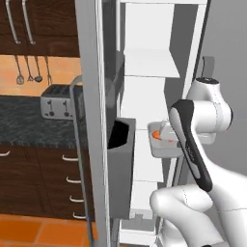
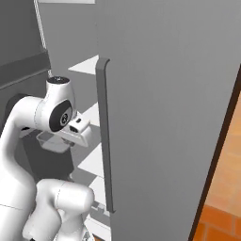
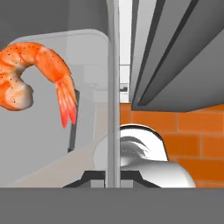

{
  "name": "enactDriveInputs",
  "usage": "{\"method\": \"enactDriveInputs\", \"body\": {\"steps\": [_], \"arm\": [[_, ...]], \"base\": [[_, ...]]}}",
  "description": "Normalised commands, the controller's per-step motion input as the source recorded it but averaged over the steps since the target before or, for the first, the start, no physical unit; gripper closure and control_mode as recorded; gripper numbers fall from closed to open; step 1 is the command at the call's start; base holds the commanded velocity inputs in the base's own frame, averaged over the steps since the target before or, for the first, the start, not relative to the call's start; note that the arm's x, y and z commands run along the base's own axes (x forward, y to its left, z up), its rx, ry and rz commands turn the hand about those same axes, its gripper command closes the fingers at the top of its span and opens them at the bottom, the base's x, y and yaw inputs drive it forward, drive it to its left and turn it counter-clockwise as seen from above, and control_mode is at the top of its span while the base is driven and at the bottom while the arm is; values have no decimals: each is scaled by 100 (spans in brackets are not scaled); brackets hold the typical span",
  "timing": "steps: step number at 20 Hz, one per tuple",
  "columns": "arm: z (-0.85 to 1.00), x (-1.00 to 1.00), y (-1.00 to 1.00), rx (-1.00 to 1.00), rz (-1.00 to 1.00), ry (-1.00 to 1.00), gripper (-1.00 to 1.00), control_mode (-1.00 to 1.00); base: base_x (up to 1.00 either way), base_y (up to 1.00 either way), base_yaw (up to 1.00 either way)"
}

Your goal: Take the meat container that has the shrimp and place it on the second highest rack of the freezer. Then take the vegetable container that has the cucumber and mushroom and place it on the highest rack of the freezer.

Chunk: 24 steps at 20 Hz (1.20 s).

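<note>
- Pinching the thin rim of the meat container (image 3: 113,87), tool (image 3: 113,174) pressed together on that wall, which rises straight up between the two dark tips in the hand view.
- Carrying the load level inside the open freezer (image 1: 144,62), with the tray hanging beside the wrist in the left base view, in front of the white shelves.
- Keeping the wrist flat makes sense: shallow tray, flared rim, loose cargo, so any tilt would likely let the shrimp (image 3: 33,74) slide toward an edge.
- Holding by one wall only, so probably worth moving slowly; a quick swing could twist the tray about the pinch.
- Aiming for the second highest rack; judging by the left base view, the tray sits near a middle shelf, below the upper shelf (image 1: 147,72), though exactly which rack lies under it cannot be told.
- Lowering until the tray bottom rests fully on the shelf before letting go, then backing straight out to avoid dragging it.
- Watching the door (image 2: 164,117) close beside the arm, plus the dark door bin (image 1: 120,144).
- Describing the tray: small, plastic, shallow, pale and slightly see-through from the hand view.
- Describing the shrimp: curled, orange-red with fine dark speckles, pale end, red fanned tail pointing down, lying inside the tray near the gripped wall.
</note>
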Motion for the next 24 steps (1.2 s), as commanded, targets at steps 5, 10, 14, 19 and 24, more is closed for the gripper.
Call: {"method": "enactDriveInputs", "body": {"steps": [5, 10, 14, 19, 24], "arm": [[0, 0, 0, 0, 0, 0, 100, 100], [0, 0, 0, 0, 0, 0, 100, 100], [0, 0, 0, 0, 0, 0, 100, -100], [0, 60, -17, 0, -1, 0, 100, -100], [0, 81, -20, 1, -7, 0, 100, -100]], "base": [[0, 28, 7], [0, 0, 0], [0, 0, 0], [0, 0, 0], [0, 0, 0]]}}
